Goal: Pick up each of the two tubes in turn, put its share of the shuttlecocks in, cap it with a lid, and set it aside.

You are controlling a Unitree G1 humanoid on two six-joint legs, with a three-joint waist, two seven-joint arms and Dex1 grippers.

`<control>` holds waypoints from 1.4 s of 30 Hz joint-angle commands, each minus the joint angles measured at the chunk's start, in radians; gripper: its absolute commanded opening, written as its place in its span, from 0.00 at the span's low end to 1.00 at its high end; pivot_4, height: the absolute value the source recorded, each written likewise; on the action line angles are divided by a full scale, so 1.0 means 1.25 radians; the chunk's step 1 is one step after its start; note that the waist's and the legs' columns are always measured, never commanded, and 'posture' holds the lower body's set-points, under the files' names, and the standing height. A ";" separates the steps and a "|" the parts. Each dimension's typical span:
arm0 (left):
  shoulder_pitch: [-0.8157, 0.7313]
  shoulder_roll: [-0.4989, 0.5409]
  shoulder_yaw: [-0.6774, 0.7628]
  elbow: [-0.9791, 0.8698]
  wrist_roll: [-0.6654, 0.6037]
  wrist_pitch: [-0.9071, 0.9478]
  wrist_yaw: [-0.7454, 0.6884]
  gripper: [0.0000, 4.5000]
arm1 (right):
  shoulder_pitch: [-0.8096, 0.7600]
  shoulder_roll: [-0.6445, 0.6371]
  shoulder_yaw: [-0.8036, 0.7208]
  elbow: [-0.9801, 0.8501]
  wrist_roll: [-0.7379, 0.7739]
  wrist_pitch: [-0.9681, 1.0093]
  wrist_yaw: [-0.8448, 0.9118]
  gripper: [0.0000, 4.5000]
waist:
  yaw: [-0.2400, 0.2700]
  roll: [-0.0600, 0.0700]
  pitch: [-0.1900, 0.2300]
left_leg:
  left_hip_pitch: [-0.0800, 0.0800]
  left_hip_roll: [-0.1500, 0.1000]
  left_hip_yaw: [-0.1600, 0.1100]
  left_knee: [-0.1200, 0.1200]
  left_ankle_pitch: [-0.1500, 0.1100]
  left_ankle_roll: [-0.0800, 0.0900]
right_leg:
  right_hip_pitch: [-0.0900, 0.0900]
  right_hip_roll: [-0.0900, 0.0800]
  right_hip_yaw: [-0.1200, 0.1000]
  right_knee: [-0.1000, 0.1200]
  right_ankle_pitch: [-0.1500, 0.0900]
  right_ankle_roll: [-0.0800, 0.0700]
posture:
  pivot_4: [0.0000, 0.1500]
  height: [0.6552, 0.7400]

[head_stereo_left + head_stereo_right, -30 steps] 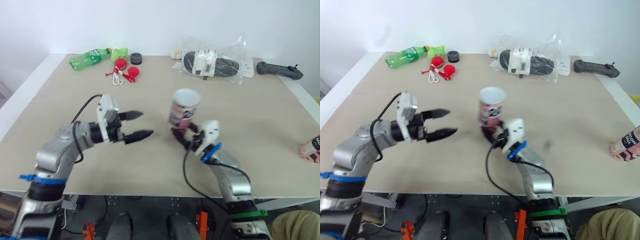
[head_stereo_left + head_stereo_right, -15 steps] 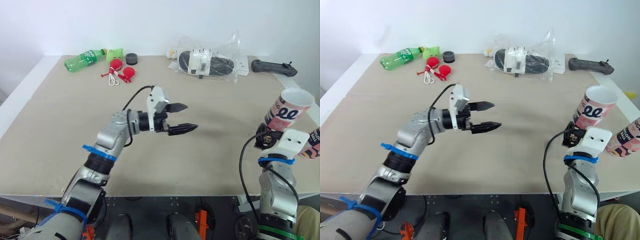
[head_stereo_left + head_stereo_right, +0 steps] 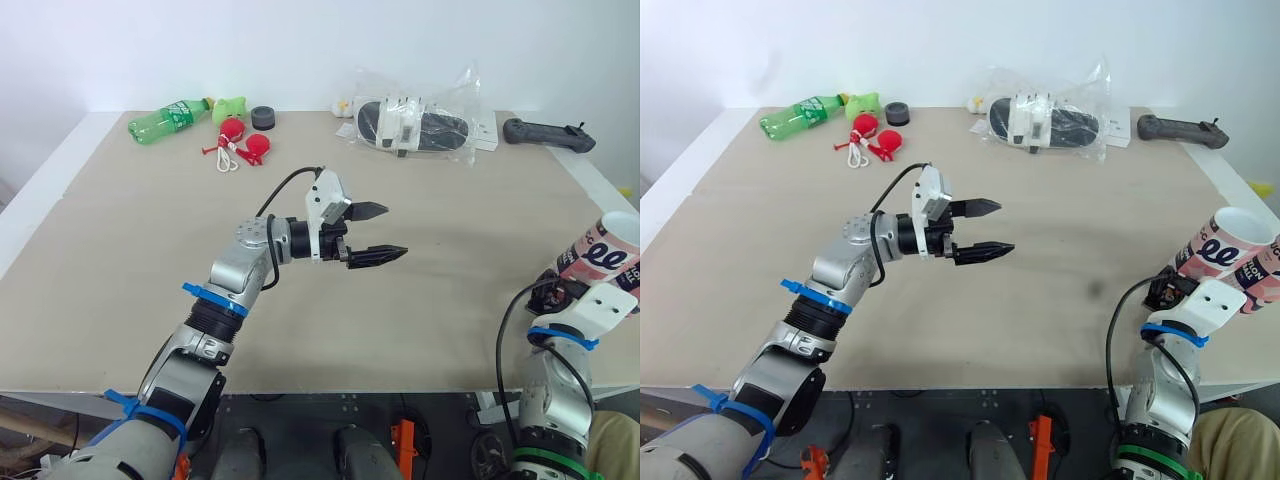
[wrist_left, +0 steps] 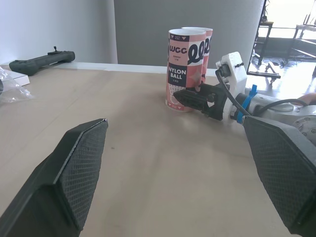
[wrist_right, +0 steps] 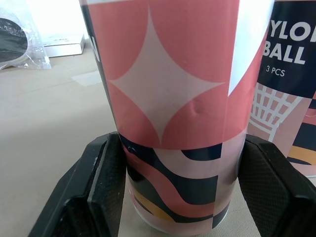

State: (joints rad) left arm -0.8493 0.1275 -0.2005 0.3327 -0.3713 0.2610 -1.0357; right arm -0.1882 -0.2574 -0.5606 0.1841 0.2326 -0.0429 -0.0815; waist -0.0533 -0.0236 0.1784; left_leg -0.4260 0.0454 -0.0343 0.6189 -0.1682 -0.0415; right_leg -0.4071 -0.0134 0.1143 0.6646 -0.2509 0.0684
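At the right table (image 3: 750, 190) edge:
my right gripper (image 5: 182, 190) clamps the upright tube (image 5: 168, 89) beside its twin (image 5: 291, 79); left gripper (image 3: 1002, 227) gapes, well apart.

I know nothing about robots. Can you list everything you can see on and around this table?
beige table: one, beige, under everything
green plastic bottle: one, green, lying at far left
small green object: one, green, beside the bottle
black round disc: one, black, beside the green object
red rounded objects with white cord: two, red, just nearer than the disc
clear plastic bag of black-and-white items: one, clear, far side
black handheld controller: one, black, far right
held pink patterned cardboard tube: one, pink, right edge
second pink patterned cardboard tube: one, pink, beside it
left gripper: one, black fingers open, over the table's middle
right gripper: one, black fingers clamping the held tube
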 commanded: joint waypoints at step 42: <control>0.434 0.279 0.157 -0.387 0.035 0.056 0.211 1.00 | 0.016 -0.319 0.368 -0.397 0.242 0.498 0.571 0.99 | 0.006 -0.004 0.001 | -0.002 0.001 0.002 0.000 -0.001 -0.001 | -0.001 -0.001 -0.001 -0.001 -0.002 0.000 | 1.00 1.00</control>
State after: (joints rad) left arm -0.3105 0.4648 -0.0251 -0.1011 -0.3173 0.3148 -0.7872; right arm -0.1705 -0.6598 -0.0754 -0.3023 0.5394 0.6057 0.6212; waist -0.0455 -0.0286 0.1794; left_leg -0.4283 0.0471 -0.0314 0.6193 -0.1698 -0.0424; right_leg -0.4083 -0.0152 0.1131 0.6639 -0.2536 0.0684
